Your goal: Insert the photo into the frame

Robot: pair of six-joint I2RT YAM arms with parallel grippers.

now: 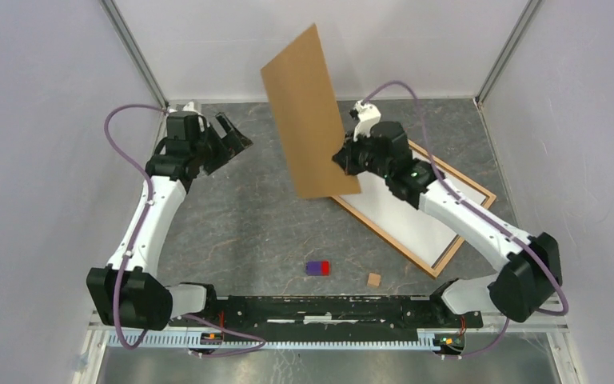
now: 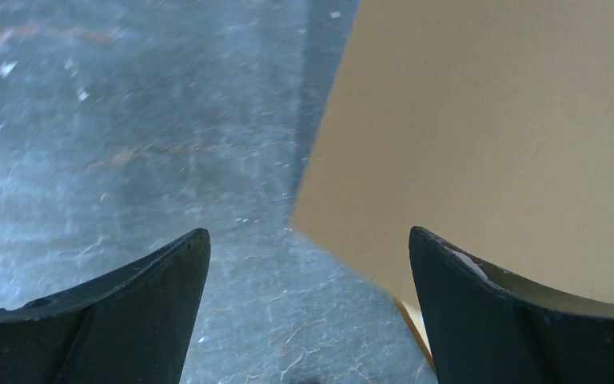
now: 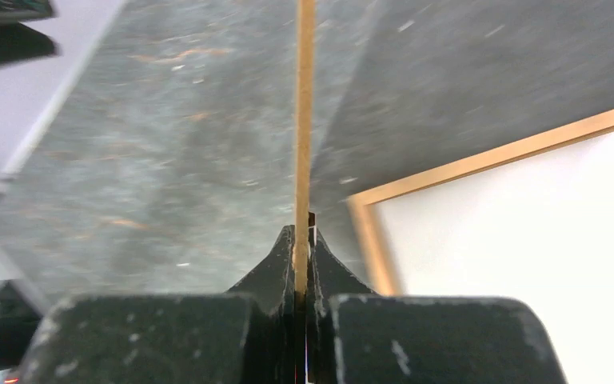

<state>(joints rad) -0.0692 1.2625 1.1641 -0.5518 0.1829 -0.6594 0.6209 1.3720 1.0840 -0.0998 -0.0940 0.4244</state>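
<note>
My right gripper (image 1: 345, 162) (image 3: 303, 236) is shut on the lower right edge of a plain brown backing board (image 1: 308, 112) (image 3: 305, 120). The board stands nearly upright above the table's middle. The frame (image 1: 388, 238) (image 3: 488, 158), of thin orange-brown wood, lies flat on the table to the right, under my right arm. A white surface (image 1: 416, 216) (image 3: 528, 264) fills it. The photo's picture side is out of view. My left gripper (image 1: 236, 136) (image 2: 310, 236) hangs open at the back left, empty, facing the board (image 2: 488, 144).
A small purple and red block (image 1: 317, 267) and a small wooden cube (image 1: 374, 279) lie near the front of the dark stone-patterned table (image 1: 232, 232). White enclosure walls stand on the left, back and right.
</note>
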